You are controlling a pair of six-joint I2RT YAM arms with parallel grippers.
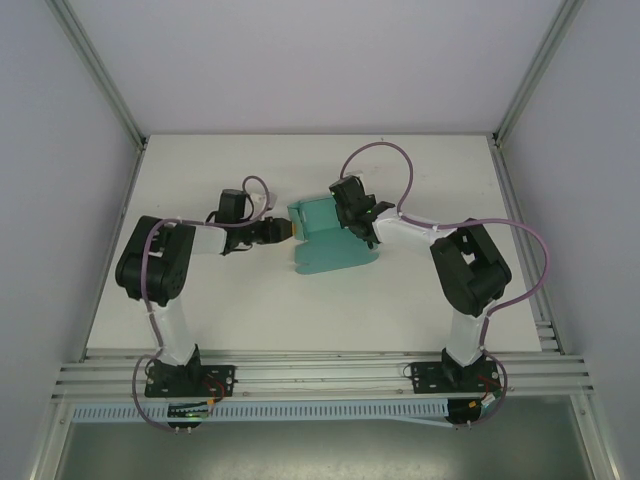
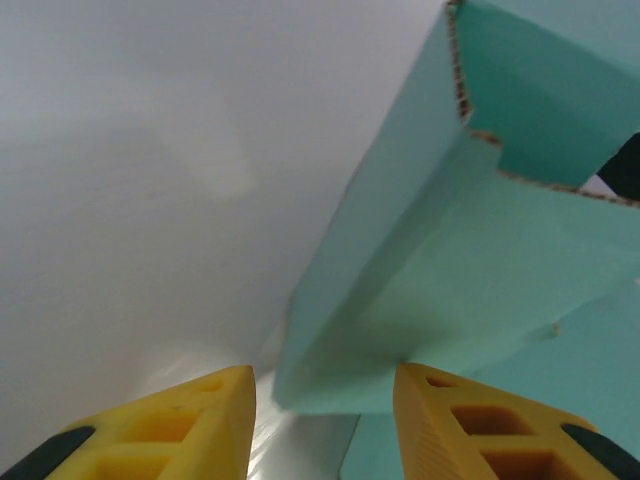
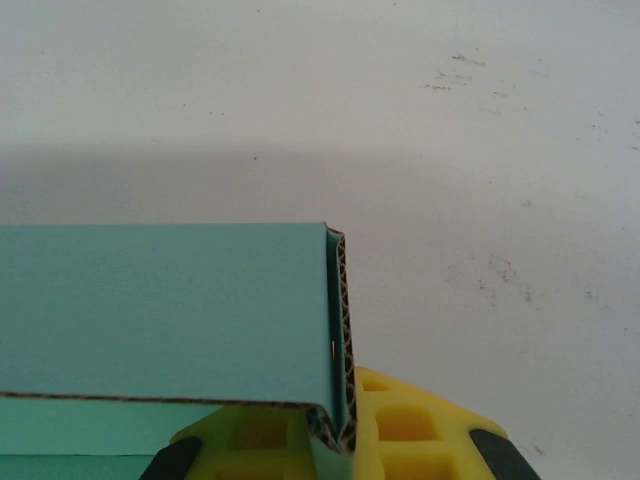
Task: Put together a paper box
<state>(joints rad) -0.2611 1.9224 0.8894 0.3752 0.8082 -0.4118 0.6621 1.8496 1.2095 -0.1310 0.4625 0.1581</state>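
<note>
The half-folded teal paper box (image 1: 335, 250) lies mid-way across the white table (image 1: 220, 310), one doubled-over wall pinched tight in the right gripper (image 3: 340, 425), while the left gripper (image 2: 325, 400) sits at its left end, jaws apart.
</note>
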